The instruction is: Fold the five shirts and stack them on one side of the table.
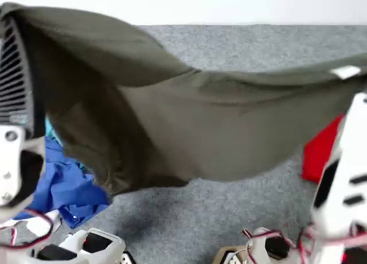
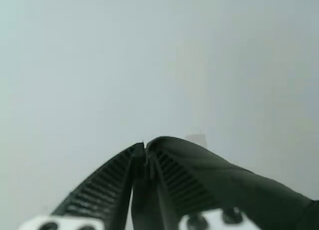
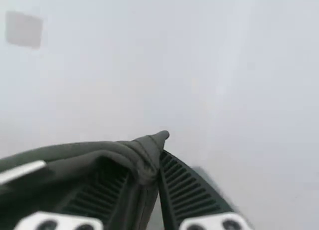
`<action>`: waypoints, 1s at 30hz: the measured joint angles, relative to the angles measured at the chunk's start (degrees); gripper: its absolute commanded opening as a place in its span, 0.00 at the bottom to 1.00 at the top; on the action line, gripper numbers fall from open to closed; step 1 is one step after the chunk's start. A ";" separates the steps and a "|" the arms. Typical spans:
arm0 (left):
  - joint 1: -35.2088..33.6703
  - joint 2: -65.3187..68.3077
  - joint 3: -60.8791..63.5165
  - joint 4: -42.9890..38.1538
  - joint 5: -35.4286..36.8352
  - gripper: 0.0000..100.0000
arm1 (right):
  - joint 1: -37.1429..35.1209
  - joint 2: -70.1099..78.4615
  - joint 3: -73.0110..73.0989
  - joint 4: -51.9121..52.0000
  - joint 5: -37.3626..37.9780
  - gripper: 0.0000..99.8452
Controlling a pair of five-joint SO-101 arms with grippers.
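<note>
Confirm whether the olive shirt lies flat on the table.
No, the olive shirt hangs above the table, pinched by the left gripper and the right gripper.

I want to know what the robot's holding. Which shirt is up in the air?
The olive-green shirt. The left gripper and right gripper hold it stretched above the grey table, while the blue shirt and red shirt lie on it.

The tabletop (image 1: 252, 43) has a speckled grey, felt-like surface. In the high view, stretches of it show from 12 to 2 o'clock and again at 6 o'clock. Beyond its far edge, at 12 o'clock, runs a plain pale wall (image 1: 229, 6). In the right wrist view there is a pale blank surface (image 3: 199, 65) with one small grey square patch (image 3: 24, 29) on it.
</note>
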 measured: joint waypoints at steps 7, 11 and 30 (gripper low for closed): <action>0.00 -0.88 0.00 0.00 -3.25 0.00 | 0.00 -3.52 -0.09 0.00 2.99 0.01; 0.00 -0.97 3.16 0.00 -4.22 0.00 | 0.09 -3.52 2.55 0.00 3.08 0.01; -6.51 0.35 80.62 -46.24 -4.31 0.00 | -4.31 8.26 60.75 -37.71 3.08 0.01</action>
